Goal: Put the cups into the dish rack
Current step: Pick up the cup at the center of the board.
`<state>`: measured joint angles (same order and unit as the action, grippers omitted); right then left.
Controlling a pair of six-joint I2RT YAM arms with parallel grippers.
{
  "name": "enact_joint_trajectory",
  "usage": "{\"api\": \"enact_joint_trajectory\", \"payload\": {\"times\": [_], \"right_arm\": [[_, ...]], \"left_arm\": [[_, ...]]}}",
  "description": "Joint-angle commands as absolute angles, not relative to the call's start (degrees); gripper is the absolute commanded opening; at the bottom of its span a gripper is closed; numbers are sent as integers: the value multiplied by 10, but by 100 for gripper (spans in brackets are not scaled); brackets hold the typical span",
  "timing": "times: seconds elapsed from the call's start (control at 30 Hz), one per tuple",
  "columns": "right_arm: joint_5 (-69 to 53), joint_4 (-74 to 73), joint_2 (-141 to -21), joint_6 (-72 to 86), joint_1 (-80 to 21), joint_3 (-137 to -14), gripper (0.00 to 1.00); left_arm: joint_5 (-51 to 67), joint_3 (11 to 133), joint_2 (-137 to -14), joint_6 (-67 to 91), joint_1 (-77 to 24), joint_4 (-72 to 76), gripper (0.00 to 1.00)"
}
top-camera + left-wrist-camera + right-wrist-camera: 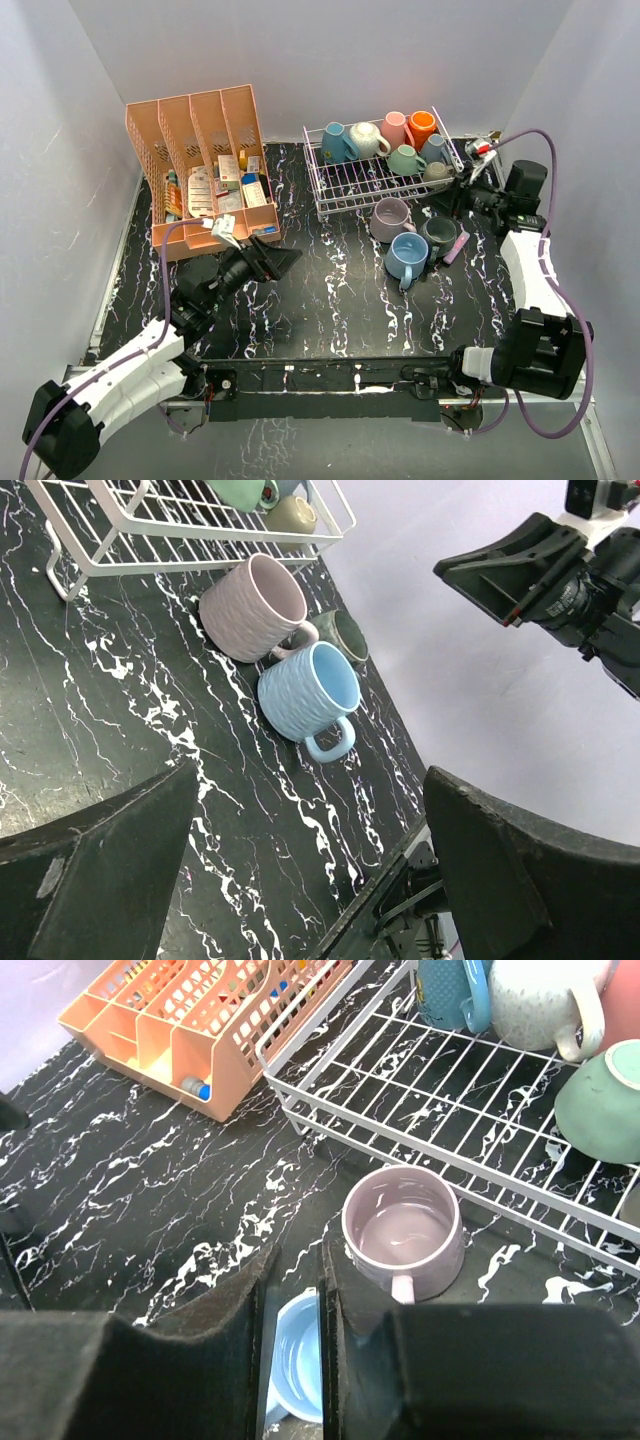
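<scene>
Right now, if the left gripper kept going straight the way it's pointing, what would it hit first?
Most likely the light blue mug, roughly in line with the open left gripper; the lilac mug stands beside it. Depth is uncertain.

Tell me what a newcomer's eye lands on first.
The white wire dish rack at the back, colourful mugs crowded along its far side, catches the eye first. In front of it, on the black marbled table, sit a lilac mug, a light blue mug and a dark grey mug.
</scene>
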<state>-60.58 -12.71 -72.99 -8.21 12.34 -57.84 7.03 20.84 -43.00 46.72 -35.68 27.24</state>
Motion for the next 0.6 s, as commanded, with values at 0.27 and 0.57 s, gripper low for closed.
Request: {"api": "enact_joint_trajectory", "payload": {"times": [0.27, 0.57], "right_arm": [[-777, 125, -685, 111, 233, -465, 52], [-775, 123, -679, 115, 236, -461, 61]], "left_arm": [[-42, 348, -515, 379, -452, 162, 89], [-160, 479, -689, 285, -593, 111, 89]]}}
